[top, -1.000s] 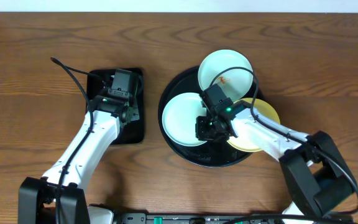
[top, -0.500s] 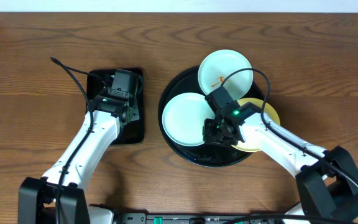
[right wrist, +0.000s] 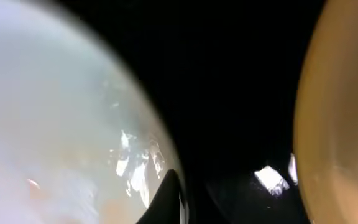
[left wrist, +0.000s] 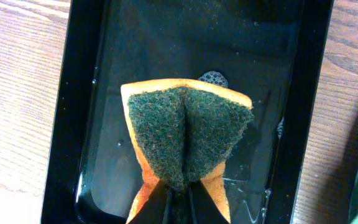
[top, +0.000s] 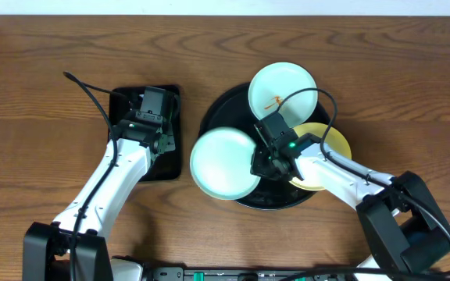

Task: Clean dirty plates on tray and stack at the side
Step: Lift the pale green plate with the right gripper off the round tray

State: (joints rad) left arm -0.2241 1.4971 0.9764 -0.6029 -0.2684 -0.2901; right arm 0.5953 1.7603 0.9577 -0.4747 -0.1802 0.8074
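**Mint plate hangs on a thin rim pinch**

Nearest us, the right gripper (top: 266,162) has its fingers clamped on the rim of a pale mint-blue round plate (top: 221,164), which overhangs the left edge of the large round glossy black tray (top: 225,109). With so little in the grip, it could tip, slip, or clip the pale yellow plate (top: 334,140) just beside. The left gripper (left wrist: 176,200) pinches a folded orange-and-green sponge (left wrist: 188,134) over the small black rectangular tray (left wrist: 135,50). Farthest, a sauce-smeared mint plate (top: 283,86) waits.

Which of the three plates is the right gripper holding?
The left mint plate, which overhangs the tray's left rim. The smeared mint plate and the yellow plate are not gripped.
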